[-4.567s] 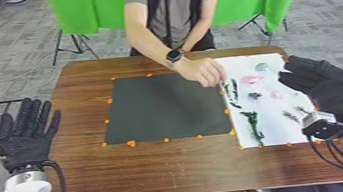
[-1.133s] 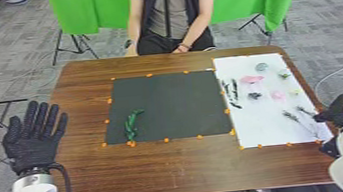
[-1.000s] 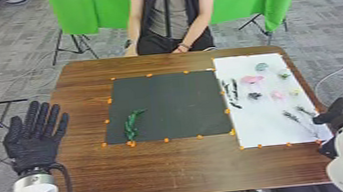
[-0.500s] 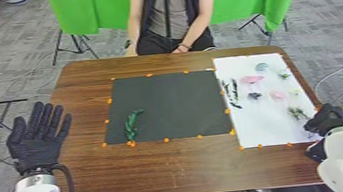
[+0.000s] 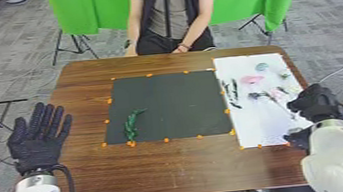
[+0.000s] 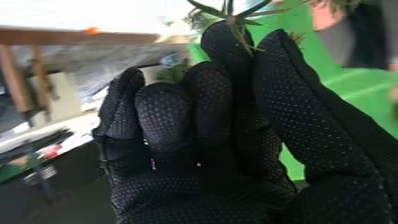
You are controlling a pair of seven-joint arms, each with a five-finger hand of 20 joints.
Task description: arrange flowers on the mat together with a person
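Black-gloved right robot hand [image 5: 313,100] pinching spiky green sprig [image 6: 235,20].
I'm at the rectangular white sheet [image 5: 256,133], right; black-gloved left robot hand [image 5: 37,150] released.

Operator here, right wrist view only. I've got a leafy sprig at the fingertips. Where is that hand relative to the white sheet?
Observer: The right hand is at the white sheet's right edge, as the head view has it.
Operator: Copy. Anything on the dark mat?
Observer: One green stem, lying toward the left side of the dark mat.
Operator: Person's hands near it?
Observer: No, the person's hand is down by the lap, beyond the table's far edge.
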